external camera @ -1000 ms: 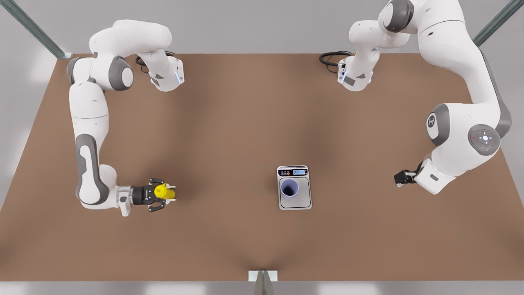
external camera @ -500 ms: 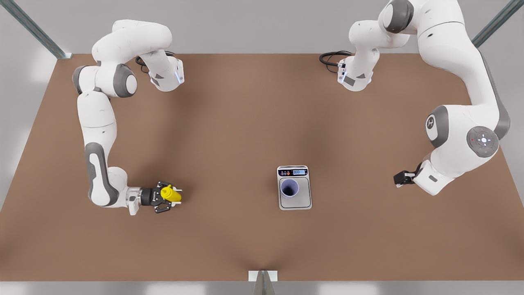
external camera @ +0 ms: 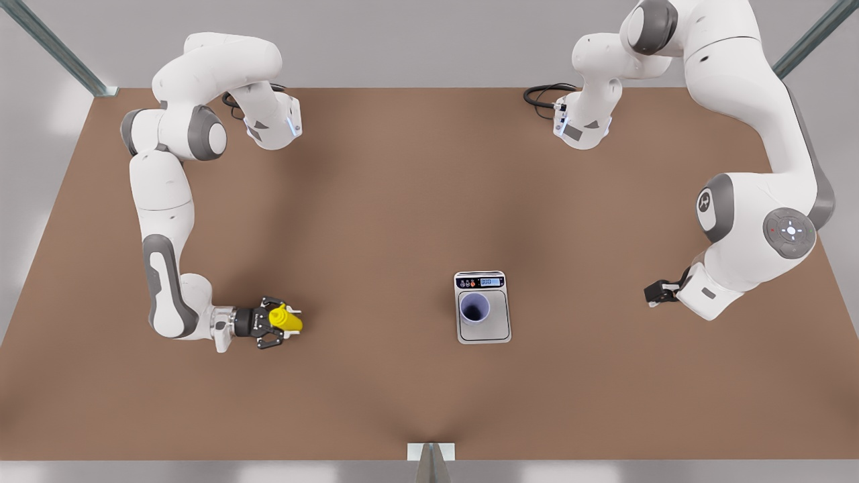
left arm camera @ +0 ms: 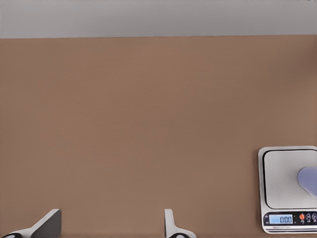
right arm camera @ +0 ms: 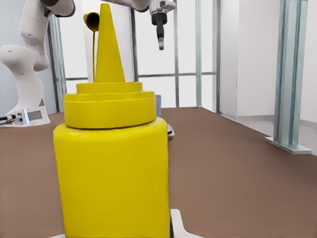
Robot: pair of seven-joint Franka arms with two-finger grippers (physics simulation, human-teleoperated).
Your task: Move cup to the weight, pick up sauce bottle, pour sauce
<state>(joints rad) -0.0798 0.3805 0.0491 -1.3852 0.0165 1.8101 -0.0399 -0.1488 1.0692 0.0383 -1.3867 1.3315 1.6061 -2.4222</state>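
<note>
The right end effector [external camera: 274,323], at the front view's left near the bench's front edge, is clamped on the sauce bottle [external camera: 286,318], w/ dark fingers on either side of the bright yellow body. In the right wrist view the sauce bottle [right arm camera: 111,173] stands close up, w/ its stepped cap and pointed nozzle [right arm camera: 106,47] above the cylindrical body. Whether its base touches the bench [external camera: 402,188] or hangs clear, I can't tell. The weight [external camera: 493,333] lies flat on the brown bench well apart from the bottle, toward the front view's right of centre, w/ its blue display [external camera: 491,282] at the far end. The cup [external camera: 474,308] sits upright on the weight's square plate (dark inside, narrower than the plate), set toward the plate's left side in the front view. The left end effector [external camera: 655,293] hangs at the front view's right, away from the weight, and that arm waits. In the left wrist view its two pale fingers [left arm camera: 48,224] are spread apart w/ nothing between them, and the weight [left arm camera: 285,173] and an edge of the cup [left arm camera: 310,179] show beyond.
</note>
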